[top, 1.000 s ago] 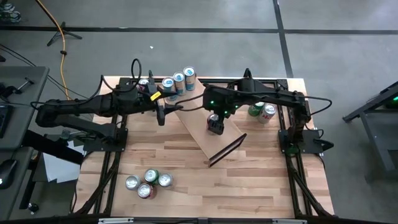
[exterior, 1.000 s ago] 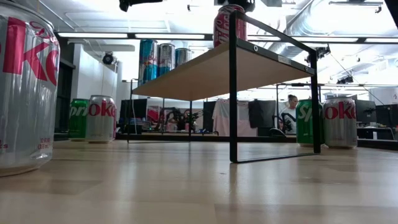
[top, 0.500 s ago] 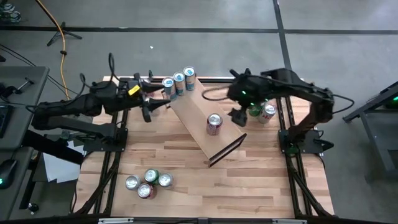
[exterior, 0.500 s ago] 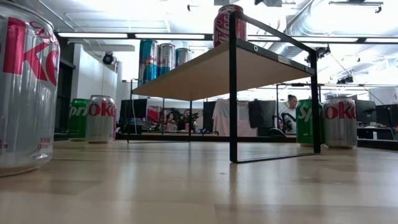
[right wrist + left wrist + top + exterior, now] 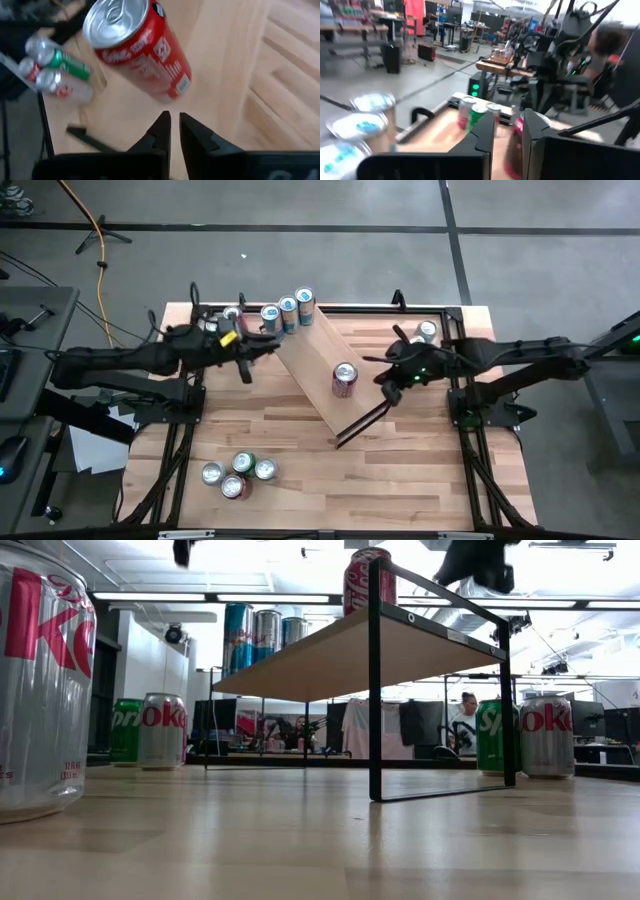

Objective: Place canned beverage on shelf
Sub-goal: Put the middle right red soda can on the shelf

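The shelf (image 5: 325,375), a pale plank on a thin black frame, stands slantwise on the table. A red can (image 5: 344,379) stands upright on the plank near its right end, also in the low view (image 5: 367,578). Three blue cans (image 5: 288,311) stand on its far left end. My right gripper (image 5: 386,390) hovers shut just right of the red can (image 5: 142,47), tilted down and touching nothing. My left gripper (image 5: 246,368) hangs shut, level, left of the shelf, facing the red can (image 5: 516,127) across the plank.
Several loose cans stand clustered at the near left (image 5: 236,475). At least three more cans (image 5: 427,332) stand at the far right under my right arm, green and silver ones (image 5: 520,735). A silver can (image 5: 40,680) stands close to the low camera.
My right gripper has drawn back from above the red can toward the table's right edge, tipping more level. The red can stays upright on the shelf. My left gripper has pulled back a little toward the left edge.
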